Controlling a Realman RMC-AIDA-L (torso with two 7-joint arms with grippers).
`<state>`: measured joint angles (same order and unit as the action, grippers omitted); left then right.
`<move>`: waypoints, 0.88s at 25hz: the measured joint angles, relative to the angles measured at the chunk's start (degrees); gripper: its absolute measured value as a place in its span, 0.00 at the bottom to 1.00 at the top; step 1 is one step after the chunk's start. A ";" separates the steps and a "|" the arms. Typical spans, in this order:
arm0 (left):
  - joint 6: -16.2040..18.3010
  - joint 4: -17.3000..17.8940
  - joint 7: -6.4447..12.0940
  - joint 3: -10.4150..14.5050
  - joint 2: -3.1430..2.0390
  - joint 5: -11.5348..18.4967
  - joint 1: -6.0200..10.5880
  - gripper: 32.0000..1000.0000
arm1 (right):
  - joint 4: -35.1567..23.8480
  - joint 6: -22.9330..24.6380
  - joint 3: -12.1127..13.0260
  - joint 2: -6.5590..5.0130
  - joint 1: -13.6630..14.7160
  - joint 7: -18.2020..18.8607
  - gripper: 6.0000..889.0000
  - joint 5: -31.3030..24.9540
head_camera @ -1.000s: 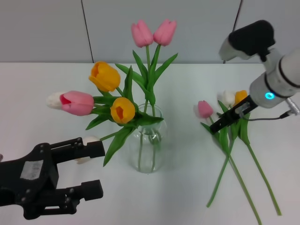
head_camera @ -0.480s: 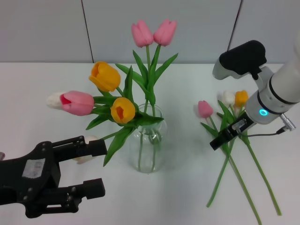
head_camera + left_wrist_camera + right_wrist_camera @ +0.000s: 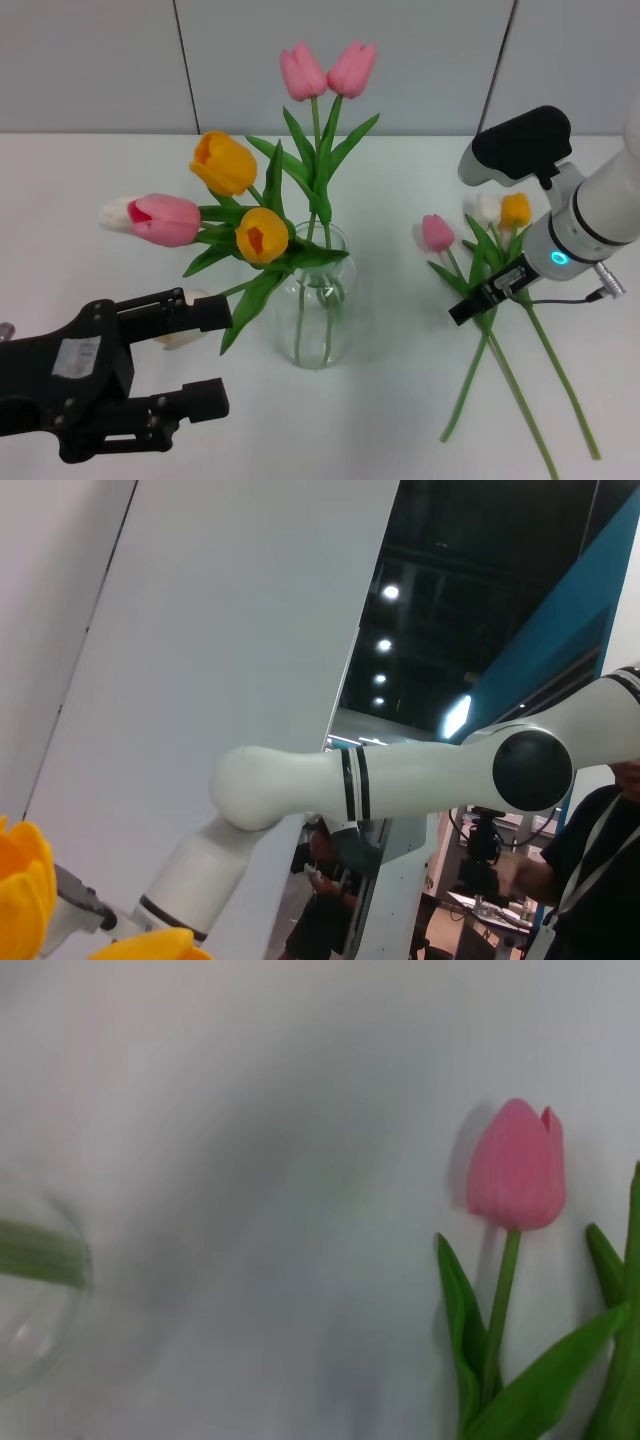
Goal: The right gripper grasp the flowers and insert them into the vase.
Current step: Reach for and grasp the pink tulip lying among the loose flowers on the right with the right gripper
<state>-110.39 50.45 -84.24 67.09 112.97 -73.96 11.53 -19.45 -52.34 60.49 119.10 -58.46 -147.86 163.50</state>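
Note:
The flowers, a deep-pink, a white and an orange tulip, lie flat on the white table to the right of the vase, the stems running toward the front edge. The right wrist view shows the pink bud and its green leaves close up. My right gripper hangs low over the crossed stems, just right of and in front of the pink bud. The clear glass vase stands mid-table holding several tulips; its blurred rim shows in the right wrist view. My left gripper is open at the front left, holding nothing.
A white tulip and an orange tulip lie beside the pink one, one of their stems crossing it. The bouquet's blooms and leaves spread wide above and left of the vase. A grey wall stands behind the table.
The right arm has come down and toward the front, bringing its gripper from beside the buds to low over the stems. The left arm and the flowers have not moved.

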 joint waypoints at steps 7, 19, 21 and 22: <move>0.01 -1.41 0.15 -0.30 0.25 -0.21 0.60 0.81 | 2.19 2.60 -0.42 0.07 0.10 0.06 0.91 -0.21; 0.01 -2.38 0.30 -0.38 0.22 -0.23 0.97 0.81 | 2.80 4.17 0.15 0.08 -0.03 0.52 0.89 -2.37; 0.00 -2.38 0.31 -0.38 0.23 -0.23 1.01 0.81 | 2.82 4.26 0.15 0.08 0.00 0.53 0.89 -2.37; 0.01 -2.37 0.31 -0.38 0.23 -0.22 1.03 0.81 | 2.98 4.43 0.15 0.07 0.01 0.53 0.88 -2.38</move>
<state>-110.39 48.07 -83.93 66.71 113.20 -74.18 12.56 -16.47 -47.91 60.65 119.18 -58.45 -147.33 161.12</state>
